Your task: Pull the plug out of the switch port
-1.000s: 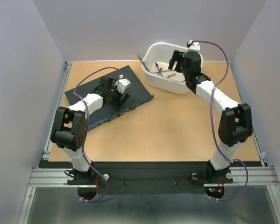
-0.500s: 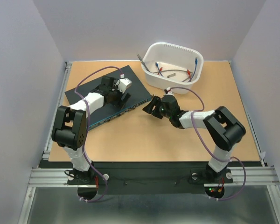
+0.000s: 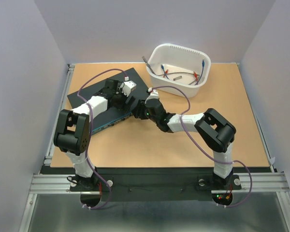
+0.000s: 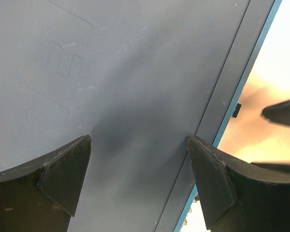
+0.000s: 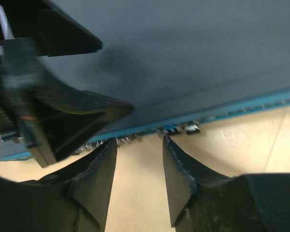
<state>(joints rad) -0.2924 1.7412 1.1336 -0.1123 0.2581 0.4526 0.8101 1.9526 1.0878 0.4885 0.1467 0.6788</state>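
Facing the blue socketed edge of the switch (image 5: pixel 193 48), the right gripper (image 5: pixel 139 145) had its fingers spread, pinching nothing, near the middle of the top view. The left gripper (image 4: pixel 137 145), fingers likewise apart, hung low over the switch's dark top. The switch lay slantwise at the table's (image 3: pixel 135 145) upper left, left of the white tub (image 3: pixel 176 88)

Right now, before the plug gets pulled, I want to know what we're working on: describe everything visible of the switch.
The switch is a flat, matte, dark blue-black rectangular box with a blue-tinted long edge carrying a row of small sockets. It lies flat, skewed, on the left of the table. The left gripper hangs open over its top; the right gripper, open, faces the socket edge. Whether either touches it cannot be told.
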